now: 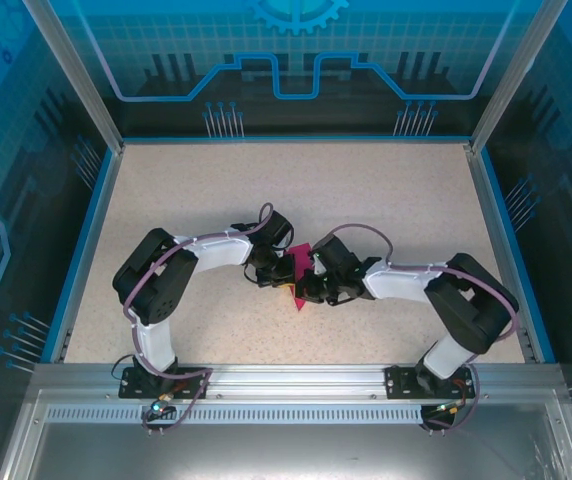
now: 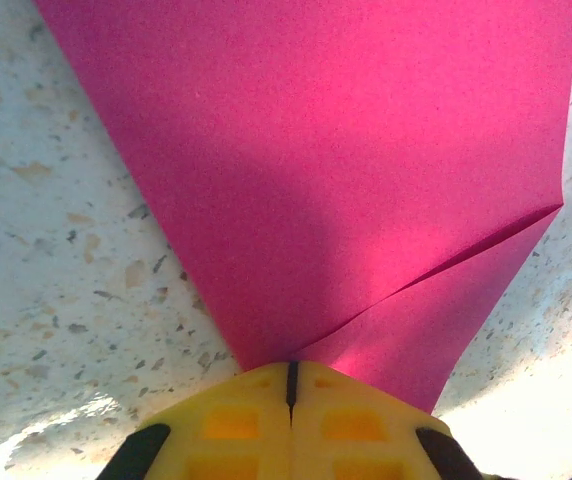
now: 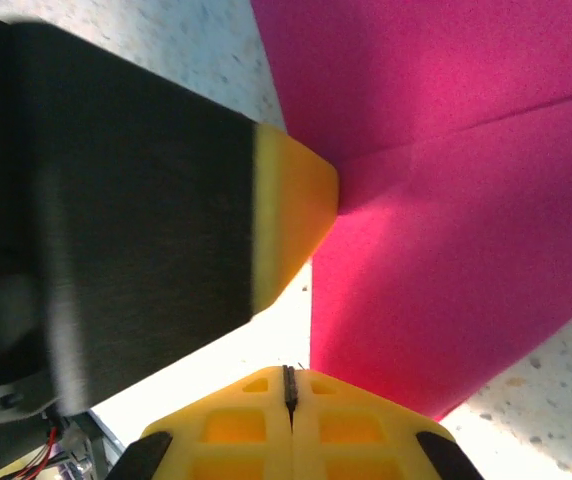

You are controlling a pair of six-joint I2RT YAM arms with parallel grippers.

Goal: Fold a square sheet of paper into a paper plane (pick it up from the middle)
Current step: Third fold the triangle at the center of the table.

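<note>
- square sheet of paper (image 1: 298, 262): magenta-pink, no longer a flat square. It lies on the table as a partly folded, pointed shape near the middle of the near half, and the two arms meet over it.
- In the left wrist view the paper (image 2: 346, 150) spreads wide away from the camera and narrows toward the fingertips. A sharp crease (image 2: 446, 262) runs aslant across its right part, where one layer overlaps another.
- In the right wrist view the paper (image 3: 446, 200) covers the upper right, with a fold line (image 3: 526, 105) slanting across it.
- left gripper (image 1: 278, 275): its yellow fingertips (image 2: 246, 425) are pressed together with only a thin seam between them, right at the narrow end of the paper. Whether any paper is pinched in that seam I cannot tell.
- From the right wrist, one finger (image 3: 291, 215) of the left gripper, black with a yellow tip, touches the paper's left edge.
- right gripper (image 1: 311, 288): jaws likewise closed tight (image 3: 288, 385), the tips just beside the paper's lower edge. No held paper can be made out.
- table (image 1: 396, 200): a speckled beige surface, framed by blue walls.
</note>
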